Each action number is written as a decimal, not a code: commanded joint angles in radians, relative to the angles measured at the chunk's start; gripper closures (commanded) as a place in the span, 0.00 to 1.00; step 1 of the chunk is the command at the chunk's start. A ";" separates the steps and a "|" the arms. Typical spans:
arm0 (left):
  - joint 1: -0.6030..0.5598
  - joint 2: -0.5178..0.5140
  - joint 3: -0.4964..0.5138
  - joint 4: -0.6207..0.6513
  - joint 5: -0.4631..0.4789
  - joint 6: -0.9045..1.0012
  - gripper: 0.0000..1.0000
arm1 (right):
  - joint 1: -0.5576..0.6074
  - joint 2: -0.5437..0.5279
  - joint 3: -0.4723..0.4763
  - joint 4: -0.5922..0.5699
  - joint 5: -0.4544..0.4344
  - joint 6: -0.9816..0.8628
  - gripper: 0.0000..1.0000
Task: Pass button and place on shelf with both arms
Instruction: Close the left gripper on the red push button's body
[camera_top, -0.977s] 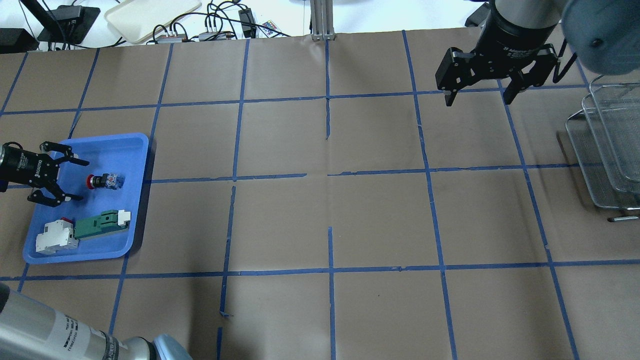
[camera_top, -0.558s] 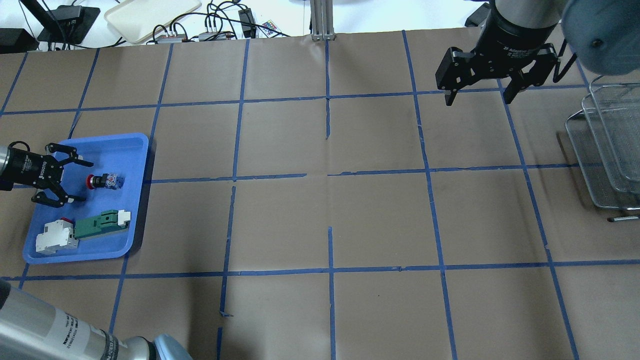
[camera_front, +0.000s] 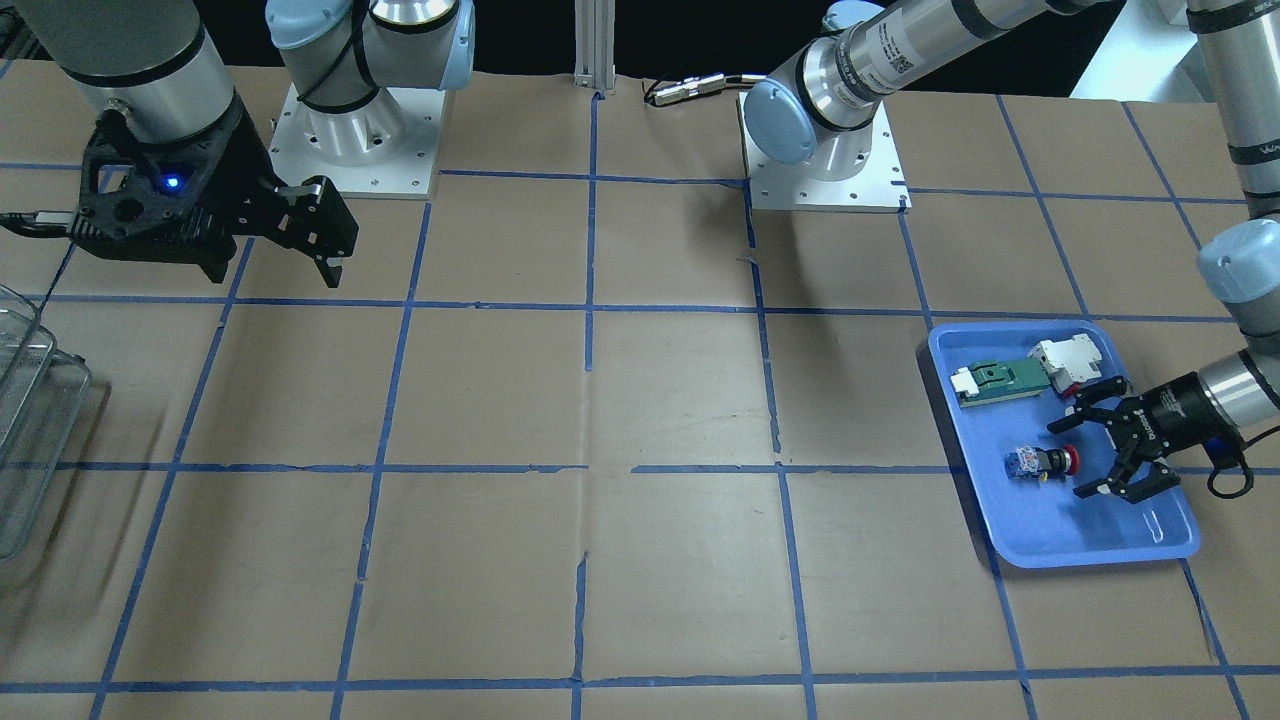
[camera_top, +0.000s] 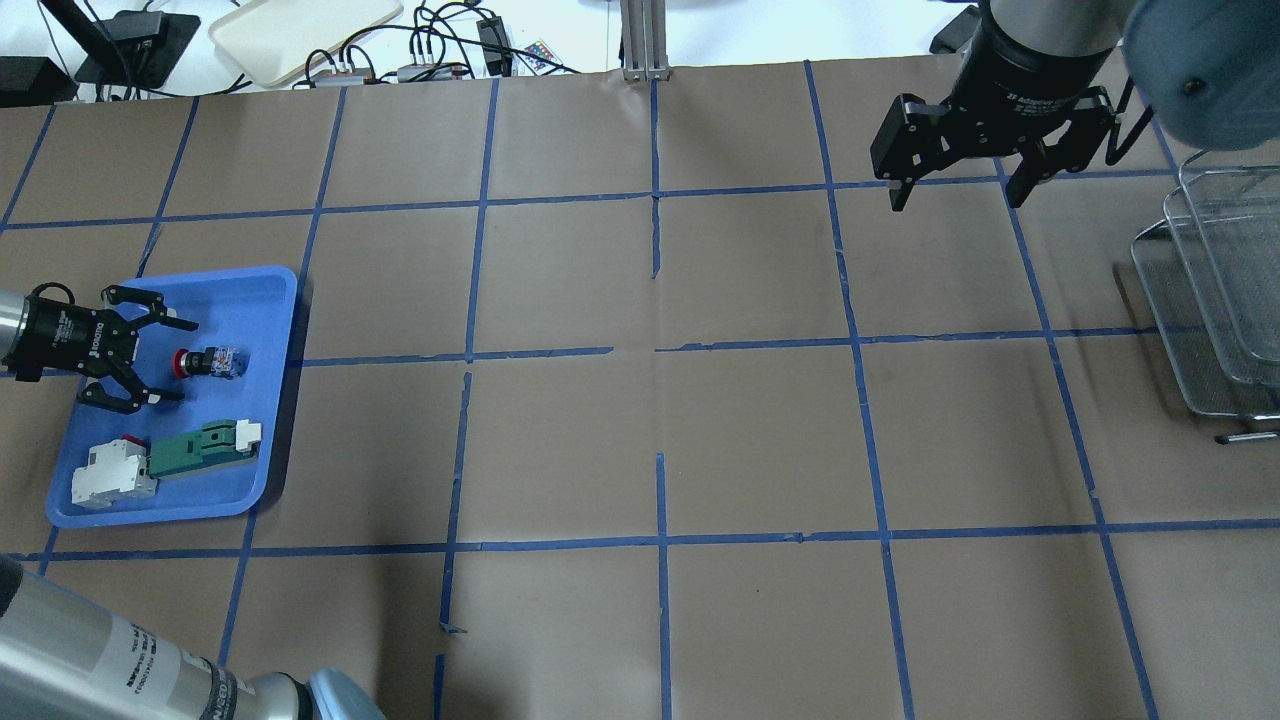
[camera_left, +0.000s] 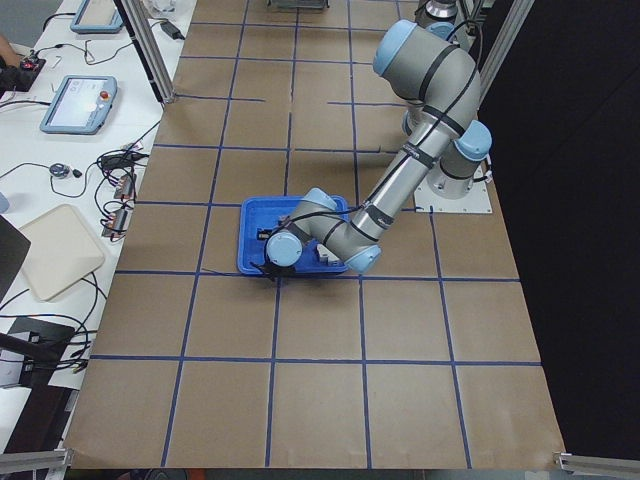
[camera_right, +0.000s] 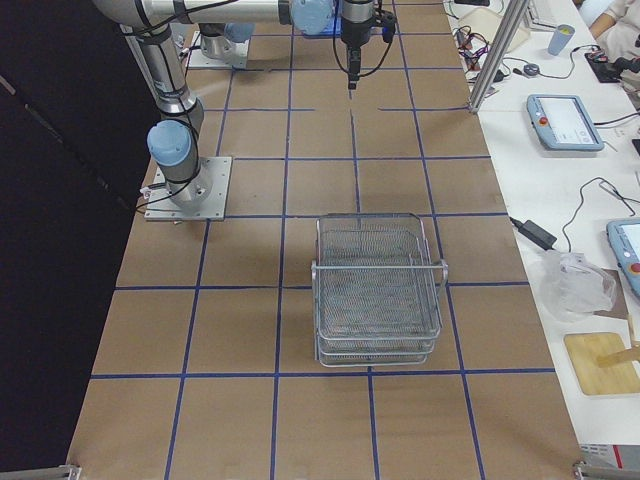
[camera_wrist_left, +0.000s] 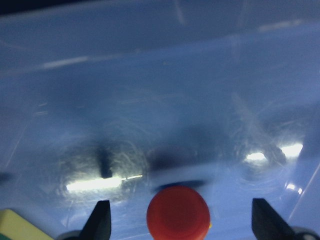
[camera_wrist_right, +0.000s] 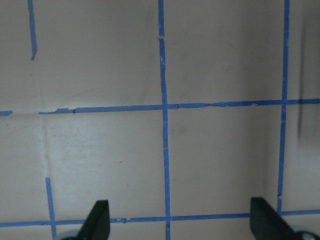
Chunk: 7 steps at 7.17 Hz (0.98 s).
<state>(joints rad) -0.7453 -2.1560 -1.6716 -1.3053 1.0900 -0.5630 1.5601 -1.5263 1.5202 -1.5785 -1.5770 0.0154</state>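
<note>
The button (camera_top: 212, 361) lies on its side in the blue tray (camera_top: 250, 300), red cap toward my left gripper. It also shows in the front view (camera_front: 1040, 462), and its cap shows in the left wrist view (camera_wrist_left: 177, 212). My left gripper (camera_top: 183, 361) is open and low in the tray, one finger on each side of the red cap, not closed on it; it shows in the front view (camera_front: 1068, 461) too. My right gripper (camera_top: 955, 200) is open and empty, held above the table at the far right. The wire shelf (camera_top: 1215, 290) stands at the right edge.
A green-and-white flat part (camera_top: 200, 450) and a white block with red (camera_top: 110, 472) lie in the tray's near half. The shelf also shows in the right side view (camera_right: 378, 290). Cables and a white tray (camera_top: 300, 30) lie beyond the table's far edge.
My left gripper has moved right along the tray toward the button, and its open fingers now flank the red cap. The right arm has barely moved.
</note>
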 joint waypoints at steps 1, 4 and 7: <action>0.003 0.001 -0.003 -0.017 0.004 -0.003 0.06 | 0.000 0.000 0.000 0.000 0.000 0.000 0.00; 0.003 -0.004 0.010 -0.015 0.010 -0.003 0.60 | 0.000 0.000 0.000 -0.002 0.000 0.002 0.00; 0.003 0.010 0.012 -0.047 0.018 -0.014 1.00 | 0.000 0.002 0.000 -0.002 0.000 0.002 0.00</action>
<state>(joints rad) -0.7425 -2.1556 -1.6612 -1.3291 1.1056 -0.5695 1.5600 -1.5251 1.5201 -1.5807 -1.5769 0.0169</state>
